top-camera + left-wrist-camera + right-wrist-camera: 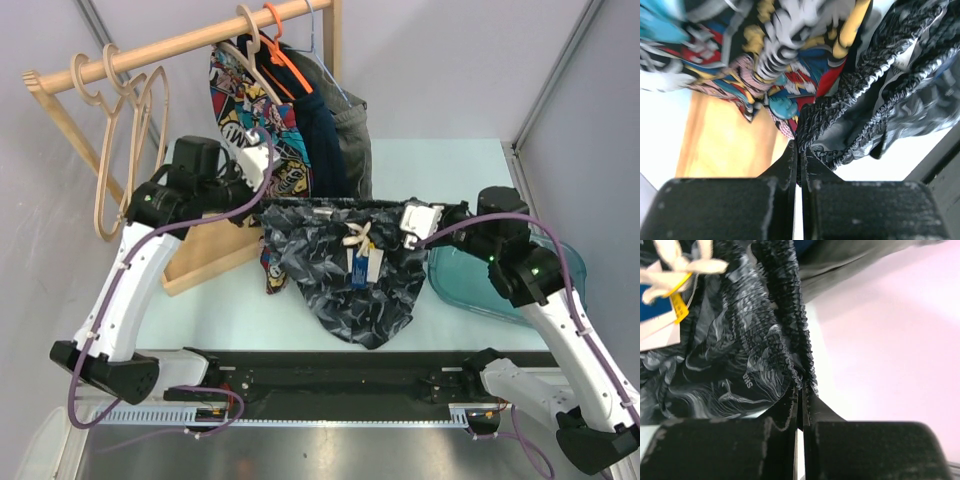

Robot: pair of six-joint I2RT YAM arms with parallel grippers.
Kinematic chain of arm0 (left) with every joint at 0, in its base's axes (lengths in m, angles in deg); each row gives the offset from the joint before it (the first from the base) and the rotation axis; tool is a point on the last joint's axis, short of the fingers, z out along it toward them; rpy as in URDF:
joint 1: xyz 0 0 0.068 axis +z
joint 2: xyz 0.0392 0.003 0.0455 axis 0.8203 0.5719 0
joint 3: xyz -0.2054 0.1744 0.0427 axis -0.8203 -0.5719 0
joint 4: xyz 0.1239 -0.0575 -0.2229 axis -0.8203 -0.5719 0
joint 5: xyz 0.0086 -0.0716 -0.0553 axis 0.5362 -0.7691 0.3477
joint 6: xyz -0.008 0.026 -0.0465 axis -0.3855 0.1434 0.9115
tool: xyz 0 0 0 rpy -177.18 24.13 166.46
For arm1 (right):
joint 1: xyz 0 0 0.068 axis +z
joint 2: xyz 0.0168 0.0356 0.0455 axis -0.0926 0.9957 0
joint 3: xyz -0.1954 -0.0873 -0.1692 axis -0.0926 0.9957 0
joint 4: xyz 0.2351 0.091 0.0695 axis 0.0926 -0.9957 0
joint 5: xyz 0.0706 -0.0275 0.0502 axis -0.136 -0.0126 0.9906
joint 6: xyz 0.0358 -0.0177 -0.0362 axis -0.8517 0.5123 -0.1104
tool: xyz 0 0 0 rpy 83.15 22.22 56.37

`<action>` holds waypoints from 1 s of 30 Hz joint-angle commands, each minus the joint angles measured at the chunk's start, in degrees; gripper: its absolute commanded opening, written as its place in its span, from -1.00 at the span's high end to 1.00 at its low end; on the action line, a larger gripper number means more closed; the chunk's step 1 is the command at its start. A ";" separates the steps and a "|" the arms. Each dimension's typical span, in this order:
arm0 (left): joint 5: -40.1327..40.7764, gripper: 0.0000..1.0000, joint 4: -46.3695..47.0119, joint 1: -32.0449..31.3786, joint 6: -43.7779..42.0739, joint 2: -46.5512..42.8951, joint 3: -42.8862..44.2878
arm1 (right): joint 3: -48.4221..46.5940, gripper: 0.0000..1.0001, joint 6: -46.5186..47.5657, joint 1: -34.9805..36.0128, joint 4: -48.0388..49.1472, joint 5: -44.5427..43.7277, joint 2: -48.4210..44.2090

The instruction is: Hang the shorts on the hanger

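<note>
We hold the shorts (345, 265) stretched by the waistband above the table (450, 165). Our left gripper (798, 148) is clamped on one corner and our right gripper (801, 388) is pinched tight on the other. The comic shorts (245, 100) hang just behind our left grip, with a dark garment (320, 140) beside them. The bare wooden hangers (115, 150) hang well to the left on the rail (180, 42). A teal bin (500, 290) sits under our right arm.
</note>
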 commanded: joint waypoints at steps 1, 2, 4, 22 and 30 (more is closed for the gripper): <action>3.61 0.99 0.48 0.87 2.94 -3.11 8.27 | -5.70 1.00 -2.01 -1.48 7.01 -2.91 -0.59; 4.75 0.99 0.31 0.87 4.00 -3.03 9.95 | -7.44 1.00 -2.53 -1.30 8.08 -2.91 -0.07; 5.02 0.99 -0.91 0.87 4.27 -2.59 16.34 | -9.30 1.00 -2.80 -0.95 10.79 -2.91 0.46; 3.53 1.00 -12.78 0.78 3.31 -2.41 24.68 | -25.49 1.00 -10.68 23.37 -5.35 -30.40 5.38; -1.30 0.85 -4.20 0.78 3.84 -2.42 3.14 | -17.14 1.00 -24.41 26.73 -12.65 -27.62 7.75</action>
